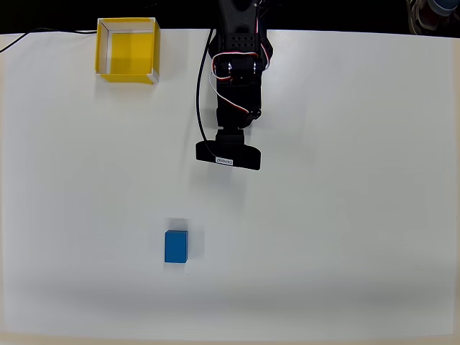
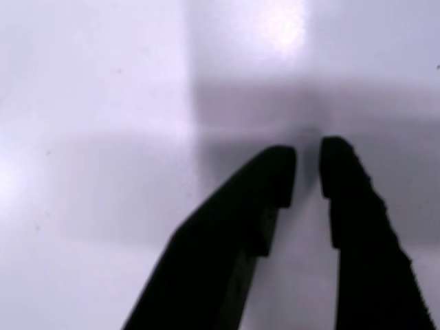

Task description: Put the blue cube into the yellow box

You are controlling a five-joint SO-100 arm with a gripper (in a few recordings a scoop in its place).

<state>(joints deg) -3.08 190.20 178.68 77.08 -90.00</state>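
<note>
Two dark fingers (image 2: 344, 206) sit closest to the wrist camera, with the gripper (image 2: 307, 168) nearly pressed together: only a thin slit of pale surface shows between the tips. We see nothing pinched there and nothing touching either finger; below them is bare white table and their own soft shadow. We take it the hand is down at the surface, though the wrist view is too blurred to show it clearly.

Moving outward in the overhead view, our arm (image 1: 237, 79) reaches in from the far edge of the table (image 1: 345, 215), near the middle of that edge, its wrist block pointing toward the near edge. We judge this a resting or starting pose: it is aimed at no object yet.

Blue cube (image 1: 176, 246) lies flat on the table, well apart from the arm, nearer the near edge and a little left of the arm's line. It is free on all sides, so we judge it easy to take from above once the fingers spread wider than its short side.

Yellow box (image 1: 127, 50) stands open-topped at the far left corner, beside the arm's base and far from the cube. Its floor looks empty. A black cable (image 1: 18, 42) trails off that corner.

We judge the task not yet begun; reaching and opening come first.
</note>
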